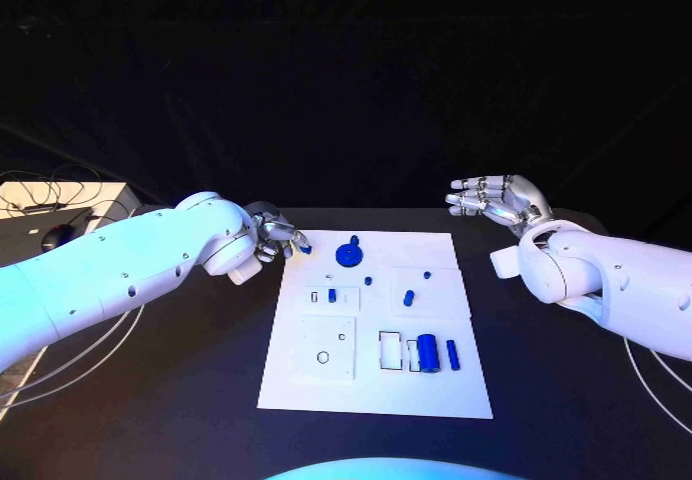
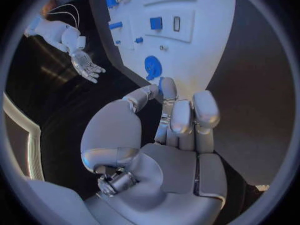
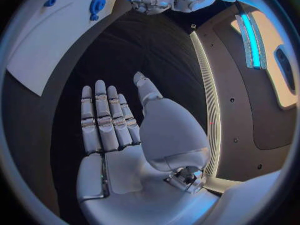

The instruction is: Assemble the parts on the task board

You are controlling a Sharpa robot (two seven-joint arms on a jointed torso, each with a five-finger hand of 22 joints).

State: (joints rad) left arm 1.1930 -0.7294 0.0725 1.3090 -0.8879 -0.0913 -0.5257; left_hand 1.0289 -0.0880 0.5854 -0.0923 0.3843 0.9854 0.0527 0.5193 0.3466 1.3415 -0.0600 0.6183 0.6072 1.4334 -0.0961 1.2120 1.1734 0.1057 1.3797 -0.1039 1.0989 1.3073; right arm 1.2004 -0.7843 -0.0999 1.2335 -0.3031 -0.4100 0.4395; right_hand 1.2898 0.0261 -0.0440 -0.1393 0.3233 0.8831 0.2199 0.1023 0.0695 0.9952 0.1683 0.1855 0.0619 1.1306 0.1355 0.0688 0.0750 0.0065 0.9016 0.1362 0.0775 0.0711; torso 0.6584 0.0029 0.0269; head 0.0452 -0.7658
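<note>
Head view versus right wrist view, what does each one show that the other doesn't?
Head view alone: the near half of the task board, with the large blue cylinder beside a slimmer blue piece.
Right wrist view alone: the right hand from behind, palm open and holding nothing.
Both: the round blue part and the left hand.

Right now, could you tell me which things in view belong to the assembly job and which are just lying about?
Job:
- task board
- blue gear-like part
- blue cylinder
- small blue part pinched in left robot hand

Lying about:
- cables and pale box left of table
</note>
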